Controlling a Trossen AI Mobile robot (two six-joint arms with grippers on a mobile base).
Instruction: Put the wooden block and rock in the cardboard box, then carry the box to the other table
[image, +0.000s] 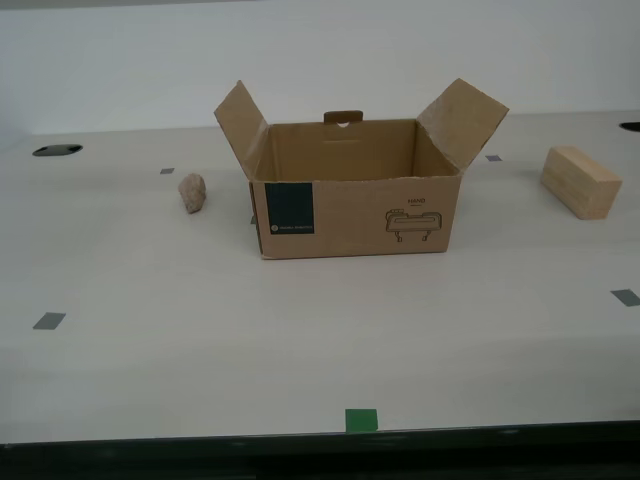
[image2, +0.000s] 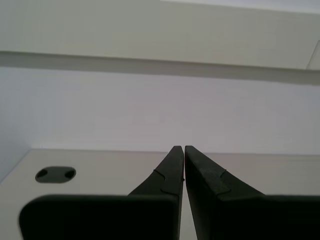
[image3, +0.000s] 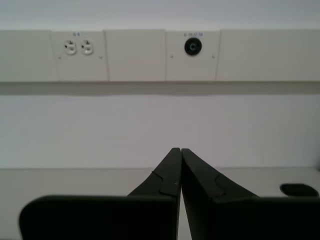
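Observation:
The cardboard box (image: 355, 190) stands open in the middle of the smooth white table (image: 200, 340), flaps raised, nothing visible inside. On the tabletop toward the exterior view's left of the box lies the rock (image: 192, 193). The wooden block (image: 580, 181) rests at the exterior view's right. Neither arm appears in the exterior view. My second gripper (image2: 180, 148) is shut with nothing between its fingers, pointing over the table's far edge at a wall. My first gripper (image3: 176, 150) is shut too and empty, facing a wall panel. The other table is out of view.
Grey tape squares (image: 48, 321) dot the tabletop, and a green square (image: 361, 420) sits at its near edge. A dark cable hole (image: 57, 150) lies at the exterior view's far left; another cable hole (image2: 55, 174) shows in the second wrist view. Wall sockets (image3: 79, 47) face the first gripper.

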